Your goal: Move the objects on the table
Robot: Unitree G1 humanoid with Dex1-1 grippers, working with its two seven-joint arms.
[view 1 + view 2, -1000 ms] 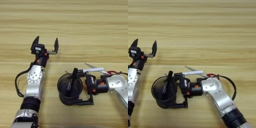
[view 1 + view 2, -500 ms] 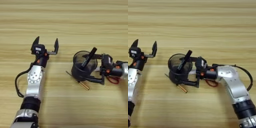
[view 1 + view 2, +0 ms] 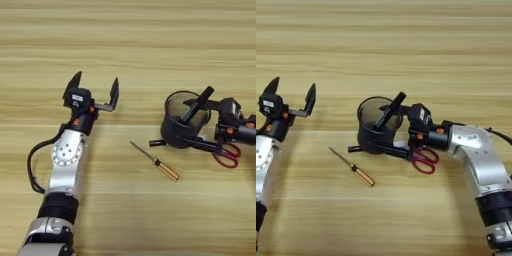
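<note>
— What moved? 
— Since a second ago the black mesh pen cup (image 3: pixel 377 131), black marker (image 3: pixel 389 111) inside, has travelled from lower centre to mid-frame, clamped by the right gripper (image 3: pixel 390 134). 
— Next? 
— Probably setting it down; the red-handled scissors (image 3: pixel 423 159) and amber-handled screwdriver (image 3: pixel 353 167) crowd it. The left gripper (image 3: pixel 92 91) hovers spread, empty, at the left.
</note>
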